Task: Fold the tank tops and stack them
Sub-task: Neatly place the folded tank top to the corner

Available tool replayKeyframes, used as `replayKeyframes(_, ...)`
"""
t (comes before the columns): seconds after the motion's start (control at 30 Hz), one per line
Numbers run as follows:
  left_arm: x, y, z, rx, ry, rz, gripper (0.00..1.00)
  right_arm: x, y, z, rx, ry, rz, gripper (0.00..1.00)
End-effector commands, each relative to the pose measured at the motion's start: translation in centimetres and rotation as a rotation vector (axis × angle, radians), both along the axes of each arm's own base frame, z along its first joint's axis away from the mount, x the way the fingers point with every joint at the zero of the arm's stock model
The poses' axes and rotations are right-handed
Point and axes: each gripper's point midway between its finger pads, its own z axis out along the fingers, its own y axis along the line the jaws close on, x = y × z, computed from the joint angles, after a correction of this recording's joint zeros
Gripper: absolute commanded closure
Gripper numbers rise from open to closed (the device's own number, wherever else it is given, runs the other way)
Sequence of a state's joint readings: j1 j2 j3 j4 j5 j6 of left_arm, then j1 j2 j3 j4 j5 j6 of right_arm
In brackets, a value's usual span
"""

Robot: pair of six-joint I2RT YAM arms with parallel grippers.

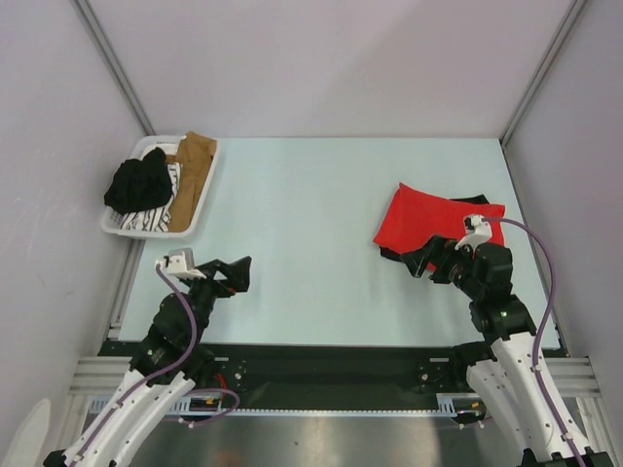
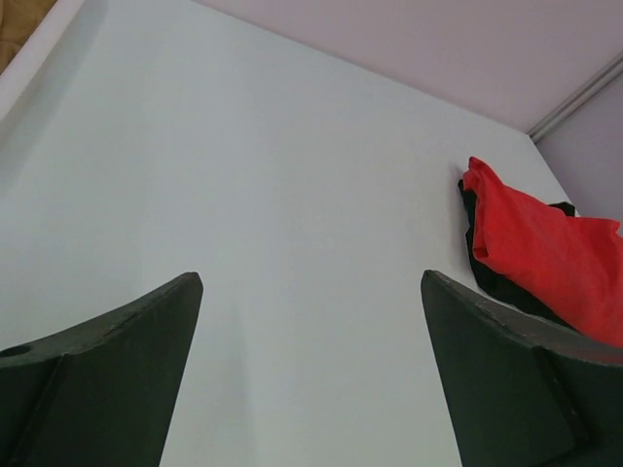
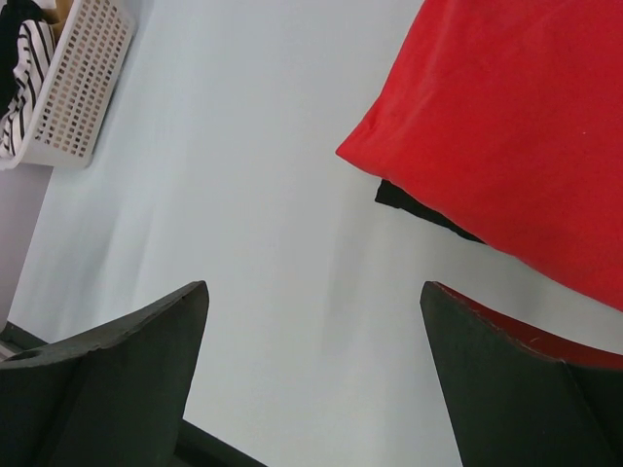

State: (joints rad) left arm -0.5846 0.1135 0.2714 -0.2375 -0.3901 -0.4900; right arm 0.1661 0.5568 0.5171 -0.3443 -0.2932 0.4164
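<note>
Right claw (image 1: 420,261) gapes at near edge of red tank top (image 1: 433,216).

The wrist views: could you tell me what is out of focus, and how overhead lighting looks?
Left wrist: left claw soft-edged, red tank top sharper. Right wrist: right claw equally blurred, red tank top crisp. Top external: even, diffuse light, faint shadows, no glare.

Lab cell: aluminium-framed blank walls (image 1: 321,58)
</note>
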Motion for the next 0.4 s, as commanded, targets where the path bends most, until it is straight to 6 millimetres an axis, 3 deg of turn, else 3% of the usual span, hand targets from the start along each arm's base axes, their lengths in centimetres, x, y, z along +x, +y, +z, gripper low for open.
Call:
replayKeyframes(0.0, -0.14, 0.71, 0.69, 0.013, -0.047, 0.019, 0.00, 0.40, -0.06, 0.66, 0.008, -0.030, -0.017, 0.03)
replayKeyframes(0.17, 0.02, 0.82, 0.33, 0.030, -0.017, 0.029, 0.00, 0.35, 0.08, 0.78, 0.012, -0.034, -0.008, 0.03)
replayKeyframes(0.27, 0.19, 0.69, 0.17, 0.041, 0.001, 0.029, 0.00, 0.43, 0.03, 0.59, 0.010, -0.028, -0.011, 0.08)
replayKeyframes(0.37, 0.27, 0.69, 0.18, 0.042, 0.007, 0.032, 0.00, 0.64, -0.36, 0.28, 0.007, -0.012, -0.041, 0.03)
